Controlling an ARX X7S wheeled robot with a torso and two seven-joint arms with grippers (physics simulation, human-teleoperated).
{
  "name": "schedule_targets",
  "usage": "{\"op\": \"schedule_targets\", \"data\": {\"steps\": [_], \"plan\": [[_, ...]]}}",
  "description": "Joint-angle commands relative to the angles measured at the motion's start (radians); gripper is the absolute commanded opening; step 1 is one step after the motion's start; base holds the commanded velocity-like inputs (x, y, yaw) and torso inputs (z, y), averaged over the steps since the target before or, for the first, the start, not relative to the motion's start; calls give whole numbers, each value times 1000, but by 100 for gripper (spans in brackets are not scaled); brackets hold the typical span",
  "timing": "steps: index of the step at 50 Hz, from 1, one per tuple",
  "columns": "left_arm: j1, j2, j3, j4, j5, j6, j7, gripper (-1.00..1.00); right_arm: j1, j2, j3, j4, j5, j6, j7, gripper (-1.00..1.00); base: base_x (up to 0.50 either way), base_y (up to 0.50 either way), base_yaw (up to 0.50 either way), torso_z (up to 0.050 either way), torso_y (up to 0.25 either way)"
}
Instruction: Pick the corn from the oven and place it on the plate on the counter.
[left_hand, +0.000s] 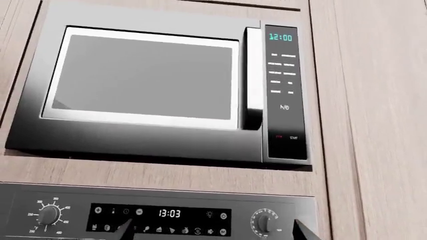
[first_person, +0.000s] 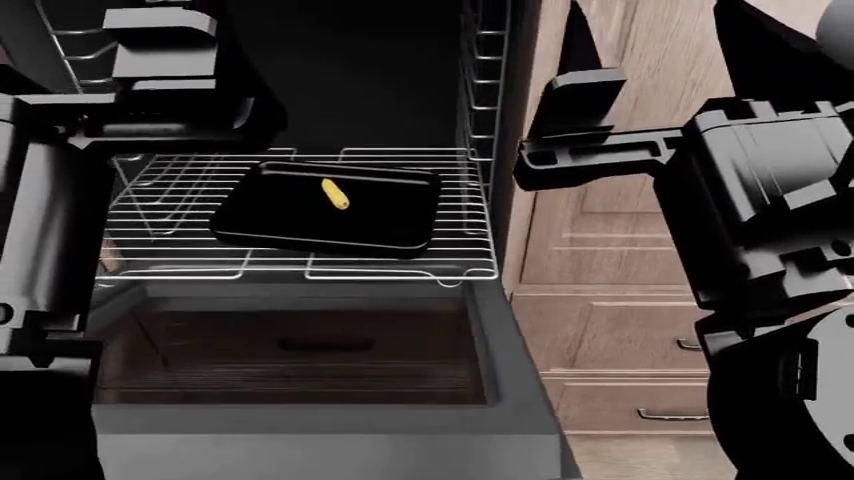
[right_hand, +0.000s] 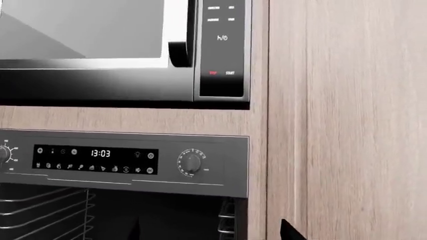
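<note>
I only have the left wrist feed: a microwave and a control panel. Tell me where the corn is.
Observer: Head view shows the corn lying on a black baking tray inside the open oven.
Operator: Describe what the tray sits on.
Observer: A silver wire rack, with the oven door folded down below it.
Operator: Report the grippers.
Observer: Neither touches the corn; both arms are raised at the sides, and I cannot tell whether the jaws are open.
Operator: Give me the plate.
Observer: No view shows it.

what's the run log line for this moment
corn: on black tray, oven rack | door: open | grippers: away from corn, state unclear | plate: out of view
</note>
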Motion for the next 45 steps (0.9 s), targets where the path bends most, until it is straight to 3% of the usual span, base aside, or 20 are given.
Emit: {"op": "schedule_targets", "data": {"steps": [1, 29, 35, 45], "plan": [[20, -4, 15, 2, 3, 5, -5, 100, 8, 12, -29, 6, 16, 8, 17, 100, -1, 500, 0, 0, 0], [25, -33, 21, -4, 35, 28, 4, 100, 8, 32, -41, 11, 12, -26, 15, 100, -1, 500, 0, 0, 0], [26, -42, 24, -3, 43, 31, 10, 100, 17, 36, -33, 31, 32, -34, 43, 100, 0, 12, 0, 0, 0], [35, -42, 31, -1, 39, 43, 9, 100, 0, 29, -53, 33, 32, -42, 34, 100, 403, -377, 0, 0, 0]]}}
